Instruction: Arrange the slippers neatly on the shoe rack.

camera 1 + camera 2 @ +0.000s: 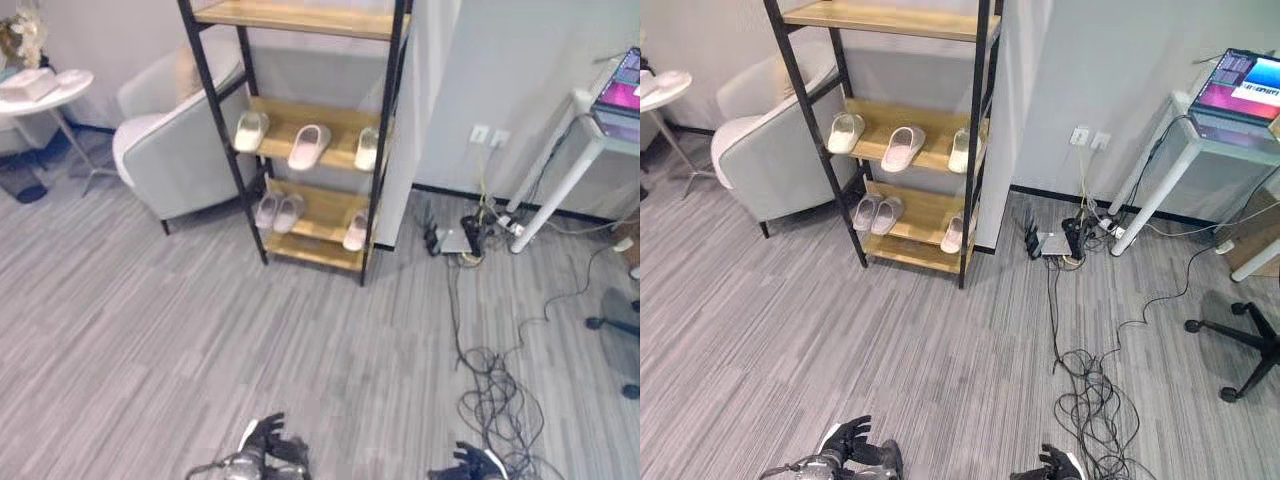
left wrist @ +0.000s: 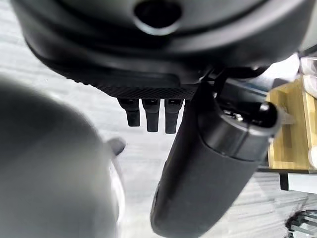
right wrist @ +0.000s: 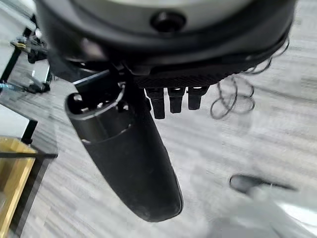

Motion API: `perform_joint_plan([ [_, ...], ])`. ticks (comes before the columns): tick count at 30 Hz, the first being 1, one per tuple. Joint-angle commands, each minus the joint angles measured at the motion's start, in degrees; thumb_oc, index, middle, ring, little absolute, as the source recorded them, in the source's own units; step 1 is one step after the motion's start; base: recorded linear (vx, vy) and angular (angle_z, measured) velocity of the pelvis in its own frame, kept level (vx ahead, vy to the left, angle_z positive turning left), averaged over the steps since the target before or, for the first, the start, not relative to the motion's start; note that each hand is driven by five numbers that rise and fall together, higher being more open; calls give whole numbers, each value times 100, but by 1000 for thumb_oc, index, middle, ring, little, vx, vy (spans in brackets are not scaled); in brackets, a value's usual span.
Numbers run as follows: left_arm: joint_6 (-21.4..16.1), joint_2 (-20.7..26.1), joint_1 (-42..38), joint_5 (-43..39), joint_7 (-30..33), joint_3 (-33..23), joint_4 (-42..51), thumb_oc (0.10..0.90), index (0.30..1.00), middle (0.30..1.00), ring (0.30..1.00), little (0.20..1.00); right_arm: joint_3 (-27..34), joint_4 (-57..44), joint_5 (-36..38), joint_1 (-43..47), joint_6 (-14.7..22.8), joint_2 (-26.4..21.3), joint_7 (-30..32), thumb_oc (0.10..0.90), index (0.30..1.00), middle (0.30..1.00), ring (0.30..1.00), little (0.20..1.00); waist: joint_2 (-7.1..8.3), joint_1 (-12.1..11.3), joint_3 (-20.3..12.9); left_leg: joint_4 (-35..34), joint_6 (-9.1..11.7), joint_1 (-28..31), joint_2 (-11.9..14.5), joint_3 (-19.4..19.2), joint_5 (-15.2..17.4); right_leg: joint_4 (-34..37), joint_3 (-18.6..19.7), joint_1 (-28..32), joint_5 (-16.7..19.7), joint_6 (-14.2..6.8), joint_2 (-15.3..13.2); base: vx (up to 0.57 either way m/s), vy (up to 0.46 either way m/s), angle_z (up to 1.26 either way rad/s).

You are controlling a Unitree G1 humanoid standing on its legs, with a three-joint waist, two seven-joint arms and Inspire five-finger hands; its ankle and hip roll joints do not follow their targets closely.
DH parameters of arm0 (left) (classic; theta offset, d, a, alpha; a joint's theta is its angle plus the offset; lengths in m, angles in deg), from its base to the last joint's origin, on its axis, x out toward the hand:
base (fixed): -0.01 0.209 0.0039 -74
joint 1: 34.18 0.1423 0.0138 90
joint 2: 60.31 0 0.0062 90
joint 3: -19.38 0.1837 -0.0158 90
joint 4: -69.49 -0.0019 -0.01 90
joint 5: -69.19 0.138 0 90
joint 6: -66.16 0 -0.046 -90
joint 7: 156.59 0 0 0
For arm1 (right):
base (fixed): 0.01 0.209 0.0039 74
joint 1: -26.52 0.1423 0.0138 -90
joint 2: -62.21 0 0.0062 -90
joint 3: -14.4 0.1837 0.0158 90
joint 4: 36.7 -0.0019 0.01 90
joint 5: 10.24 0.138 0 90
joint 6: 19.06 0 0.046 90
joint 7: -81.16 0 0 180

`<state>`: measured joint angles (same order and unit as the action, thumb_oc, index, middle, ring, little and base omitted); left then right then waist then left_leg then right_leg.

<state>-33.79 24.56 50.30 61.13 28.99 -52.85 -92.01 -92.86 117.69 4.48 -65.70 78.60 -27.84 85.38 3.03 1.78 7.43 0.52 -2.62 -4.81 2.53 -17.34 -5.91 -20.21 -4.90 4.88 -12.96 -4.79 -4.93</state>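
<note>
The shoe rack (image 1: pixel 377 190) has a black frame and wooden shelves and stands against the wall ahead. Its middle shelf holds a cream slipper (image 1: pixel 250 131), a pink slipper (image 1: pixel 309 146) and another cream slipper (image 1: pixel 367 148), spaced apart. On the lower shelf a pale pink pair (image 1: pixel 278 212) lies side by side, with a single slipper (image 1: pixel 355 230) at the right post. My left hand (image 1: pixel 268 445) and right hand (image 1: pixel 475 462) hang low near me, far from the rack. Both are open and hold nothing, as the left hand (image 2: pixel 148 116) and right hand (image 3: pixel 173 99) also show in the wrist views.
A grey armchair (image 1: pixel 175 140) stands just left of the rack, with a round white side table (image 1: pixel 45 90) beyond it. Tangled cables (image 1: pixel 495 390) and a power strip (image 1: pixel 460 238) lie on the floor at right. A white desk (image 1: pixel 590 150) and a chair base (image 1: pixel 620 330) are further right.
</note>
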Motion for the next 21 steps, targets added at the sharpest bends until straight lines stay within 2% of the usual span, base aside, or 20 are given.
perform_joint_plan([
  [1,-75,90,153,152,-4,104,299,800,900,900,900,900,72,-500,-55,349,169,-187,-23,800,900,900,900,900,-58,8,259,781,-47,9,-133,276,847,-1388,328,-617,1951,-467,-217,249,87,15],
  [2,-73,89,153,152,-4,103,301,800,900,900,900,900,72,-501,-56,349,168,-188,-23,800,900,900,900,900,-38,13,270,790,-51,16,-156,275,860,-1437,332,-625,1914,-471,-242,226,66,28],
  [3,-83,87,139,123,-1,128,384,800,900,900,900,900,62,-525,-62,358,164,-177,-18,800,900,900,900,900,-150,64,297,724,-80,210,-132,347,936,-1579,249,-936,1882,-401,-210,404,22,36],
  [4,-109,71,92,64,-3,158,478,800,900,900,900,900,34,-551,-63,387,166,-191,-10,800,900,900,900,900,-130,251,372,654,-66,558,-312,564,1130,-1253,150,-1326,1526,-319,-188,402,21,16],
  [5,-109,71,90,64,-3,156,478,800,900,900,900,900,33,-551,-63,390,166,-192,-9,800,900,900,900,900,-142,256,366,648,-62,547,-298,568,1117,-1226,139,-1326,1551,-312,-175,515,-81,15],
  [6,-123,69,65,79,-23,176,493,800,900,900,900,900,22,-531,-54,414,169,-211,-30,800,900,900,900,900,-127,348,353,627,-30,696,-373,649,1251,-598,63,-1530,1341,-271,-103,245,-69,22],
  [7,-125,67,65,79,-23,175,491,800,900,900,900,900,20,-529,-54,415,170,-213,-30,800,900,900,900,900,-127,367,372,640,-27,717,-375,670,1276,-616,44,-1502,1308,-271,-110,406,-113,37],
  [9,-147,48,-18,87,-1,198,408,800,900,900,900,900,-18,-513,-35,446,193,-224,-35,800,900,900,900,900,-18,552,368,541,19,1073,-589,891,1475,491,85,-1943,1447,-263,-35,438,-144,27],
  [10,-164,44,-37,89,-7,191,387,800,900,900,900,900,-18,-505,-26,438,170,-231,-58,800,900,900,900,900,-40,649,390,514,68,1241,-588,1012,1599,950,115,-1912,1490,-313,20,480,-167,20],
  [12,-170,32,-73,175,-63,217,310,800,900,900,900,900,25,-454,-52,380,137,-245,-72,800,900,900,900,900,27,697,369,666,129,1329,-651,1139,1793,1377,242,-1775,1559,-370,-21,320,-156,56],
  [13,-180,8,-46,201,-46,218,274,800,900,900,900,900,8,-451,-32,364,148,-252,-82,800,900,900,900,900,62,675,343,828,152,1294,-683,1165,1823,1394,293,-1675,1638,-323,-24,270,-173,77],
  [15,-166,-46,-12,209,-64,223,242,800,900,900,900,900,55,-494,-13,274,146,-276,-89,800,900,900,900,900,27,722,254,1173,420,1284,-554,1194,1540,1359,330,-1495,1634,-170,71,301,-177,73],
  [16,-166,-53,9,198,-77,224,254,800,900,900,900,900,69,-455,10,247,153,-292,-82,800,900,900,900,900,18,703,229,1563,557,1170,-492,1209,1321,1422,277,-1357,1597,-92,100,265,-203,63],
  [17,-163,-45,-9,177,-77,249,251,800,900,900,900,900,72,-457,52,234,181,-303,-72,800,900,900,900,900,67,669,259,2100,748,927,-432,1201,959,1433,264,-1215,1567,-3,78,150,-146,50],
  [18,-162,-43,-10,176,-77,250,252,800,900,900,900,900,73,-455,52,235,183,-302,-73,800,900,900,900,900,59,685,254,2152,757,889,-419,1220,980,1433,243,-1222,1567,3,85,204,-225,21],
  [19,-155,-19,-19,135,-90,254,345,800,900,900,900,900,98,-529,107,204,183,-327,-47,800,900,900,900,900,157,655,272,2923,906,563,-124,932,636,1511,118,-952,1436,143,48,210,-214,3],
  [21,-142,16,-40,102,-60,232,364,800,900,900,900,900,79,-523,141,179,168,-329,-43,800,900,900,900,900,236,613,255,3120,880,359,186,504,548,1573,14,-670,1274,255,24,330,-194,1],
])
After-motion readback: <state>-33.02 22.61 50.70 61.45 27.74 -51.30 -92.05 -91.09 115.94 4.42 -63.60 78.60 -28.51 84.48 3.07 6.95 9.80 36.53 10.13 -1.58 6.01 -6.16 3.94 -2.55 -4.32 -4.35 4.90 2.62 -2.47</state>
